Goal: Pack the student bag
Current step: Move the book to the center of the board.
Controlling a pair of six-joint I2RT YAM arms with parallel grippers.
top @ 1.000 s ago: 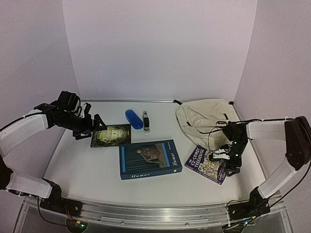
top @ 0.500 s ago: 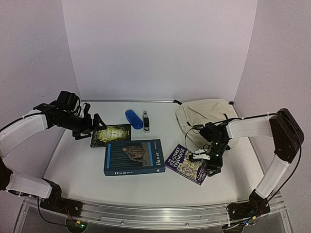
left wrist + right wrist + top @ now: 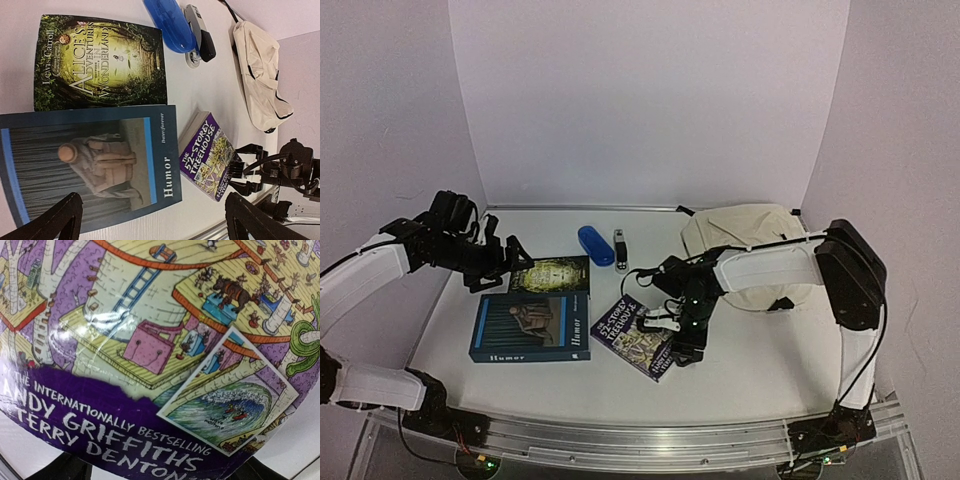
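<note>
1. The right gripper (image 3: 670,340), its jaws spread wide, is down at the near-right end of the 52-Storey Treehouse paperback (image 3: 632,335), mid-tabletop toward the near edge. It touches the book.
2. The left gripper (image 3: 505,265), its jaws wide apart and empty, hovers near the left edge by the far-left corner of the blue Humor book (image 3: 532,327).
3. The Alice's Adventures in Wonderland book (image 3: 550,275) lies against the Humor book's far side.
4. The student bag (image 3: 745,228) lies slumped in the far-right corner.
5. A blue case (image 3: 595,245) and a small stapler (image 3: 620,250) sit side by side near the far edge.

Humor book (image 3: 90,167), Alice book (image 3: 100,62), maybe stapler (image 3: 200,37), student bag (image 3: 257,82)
</note>
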